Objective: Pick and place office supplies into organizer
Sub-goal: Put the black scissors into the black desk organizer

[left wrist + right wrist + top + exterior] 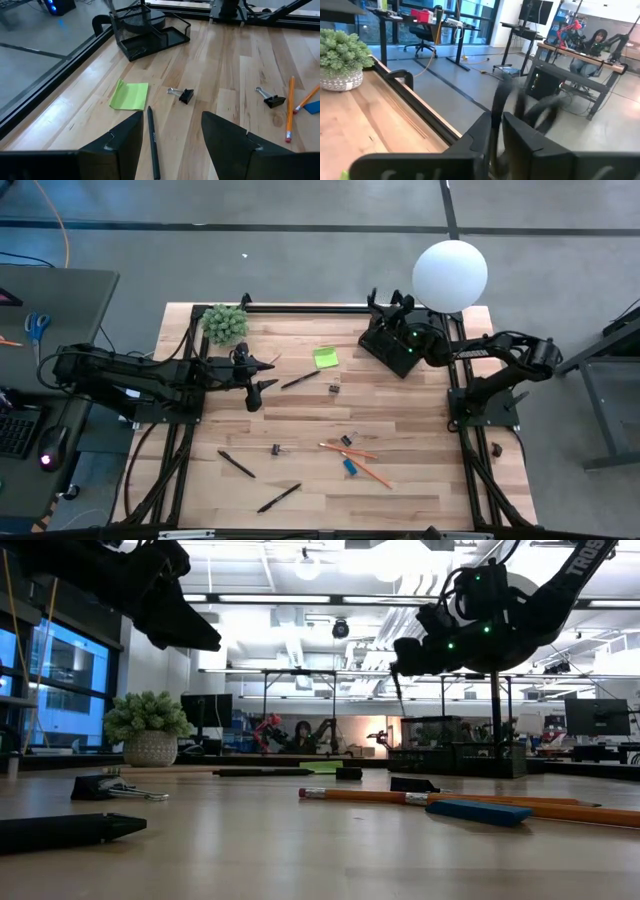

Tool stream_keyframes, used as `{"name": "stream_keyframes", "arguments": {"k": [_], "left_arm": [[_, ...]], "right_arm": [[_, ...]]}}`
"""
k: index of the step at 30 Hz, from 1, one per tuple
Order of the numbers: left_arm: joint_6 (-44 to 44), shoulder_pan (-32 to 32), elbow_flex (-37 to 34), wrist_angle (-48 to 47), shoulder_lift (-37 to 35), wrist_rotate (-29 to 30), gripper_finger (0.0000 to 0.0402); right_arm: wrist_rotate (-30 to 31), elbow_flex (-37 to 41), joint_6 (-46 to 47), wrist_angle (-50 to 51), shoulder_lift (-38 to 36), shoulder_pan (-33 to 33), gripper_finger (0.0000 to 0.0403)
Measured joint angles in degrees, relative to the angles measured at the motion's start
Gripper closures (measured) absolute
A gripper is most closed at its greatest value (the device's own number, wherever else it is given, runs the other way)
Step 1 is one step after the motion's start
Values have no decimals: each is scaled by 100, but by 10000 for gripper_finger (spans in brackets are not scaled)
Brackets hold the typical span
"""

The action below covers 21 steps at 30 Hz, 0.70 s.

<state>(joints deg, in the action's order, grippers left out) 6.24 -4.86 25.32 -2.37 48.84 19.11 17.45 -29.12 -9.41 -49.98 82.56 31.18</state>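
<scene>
- Nearest the front edge of the table (420,420) lie two black pens (237,464), well apart.
- Just behind them are two pencils (348,450), one small blue piece (350,466) beside them, and two binder clips (275,449).
- At mid-table, a third pen (300,379) and a third clip (334,388) lie near one lime-green sticky-note pad (325,357).
- The left gripper (272,374) hovers beside this third pen, its claw wide and holding nothing.
- Farther back stands one black mesh organizer (145,30).
- The right gripper (497,132) hangs above the organizer. A slim dark thing (400,692) points down from it, and I cannot tell whether the claw grips it.
- At the back are one potted plant (225,323) and one white globe lamp (450,275).
</scene>
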Motion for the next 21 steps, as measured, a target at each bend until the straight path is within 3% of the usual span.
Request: {"name": "stream_keyframes", "arguments": {"k": [10,21], "left_arm": [[1,0,0,-4,0,-2,213],[1,0,0,-51,0,-3,213]], "right_arm": [[-44,-3,181,221,0,-7,310],[-318,-3,-112,171,-394,-276,305]]}}
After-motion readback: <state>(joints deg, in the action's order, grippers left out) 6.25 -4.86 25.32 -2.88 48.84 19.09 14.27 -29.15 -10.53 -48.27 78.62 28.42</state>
